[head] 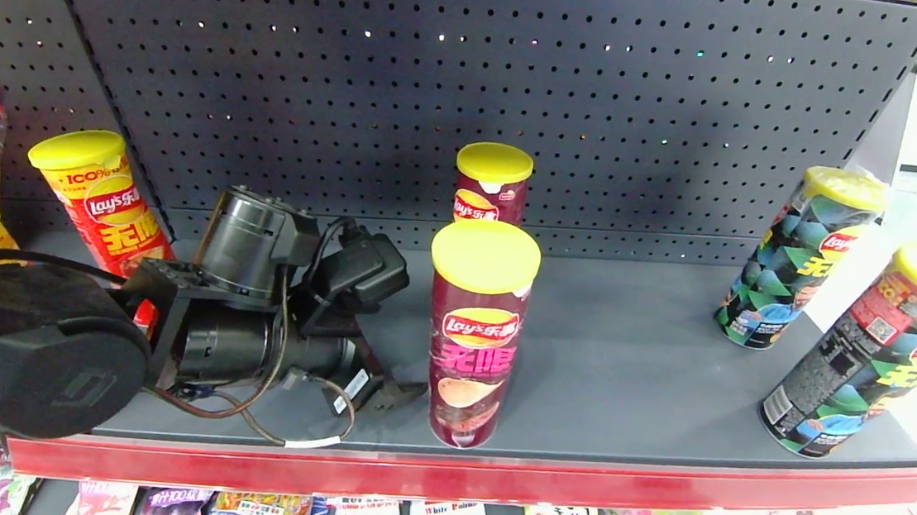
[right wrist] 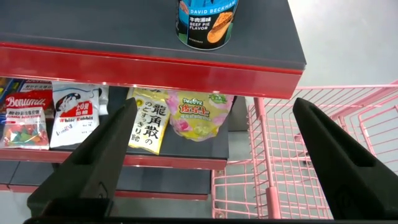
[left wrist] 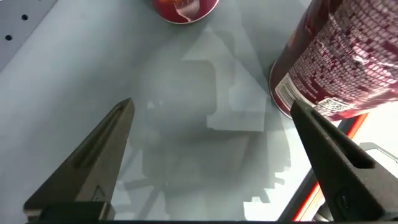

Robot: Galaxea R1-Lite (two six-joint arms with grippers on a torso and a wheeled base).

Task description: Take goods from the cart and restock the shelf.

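Grey shelf, red front lip, pegboard back. Left end effector released, empty, low over shelf. Maroon can stands upright just right of it. Right end effector released, near pink cart.

We see the front maroon can and the rear maroon can, both yellow-lidded. The red can has a yellow lid too. The near black can and the far black can carry green and blue triangles (lids yellow again). The shelf is dark grey with a red front edge. Its pegboard is dotted with holes, and the cart is pink.
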